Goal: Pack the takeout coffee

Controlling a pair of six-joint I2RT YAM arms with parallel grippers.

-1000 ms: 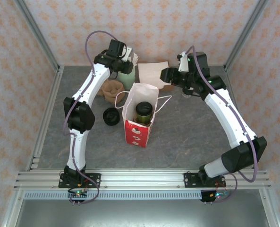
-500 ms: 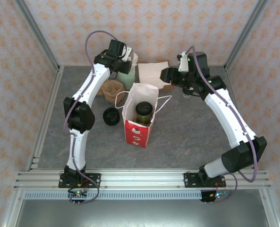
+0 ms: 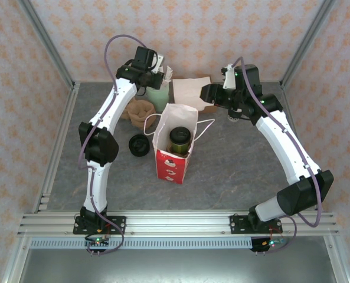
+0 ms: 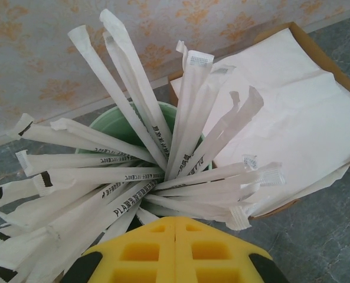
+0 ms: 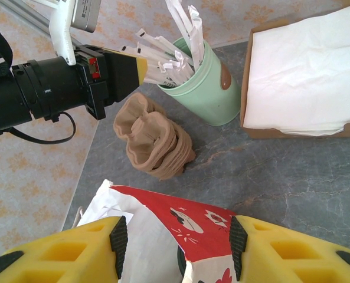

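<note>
The dark green paper cup with black lid (image 3: 180,139) sits half hidden inside the red-and-white paper bag (image 3: 170,167). The left fingers (image 4: 139,253) are pressed together under paper-wrapped straws (image 4: 133,171), their tips cut off. The right fingers (image 5: 51,253) are spread.

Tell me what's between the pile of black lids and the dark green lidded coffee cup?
The side wall of the red-and-white paper bag. The dark green paper cup stands inside; the black plastic lids lie outside. The top view shows it.

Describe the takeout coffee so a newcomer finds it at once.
In the middle of the table stands an open red-and-white paper bag. Inside it stands the takeout coffee, a dark green cup with a black lid. Unlike the loose black lids left of the bag and the mint straw cup behind, it alone is bagged.
</note>
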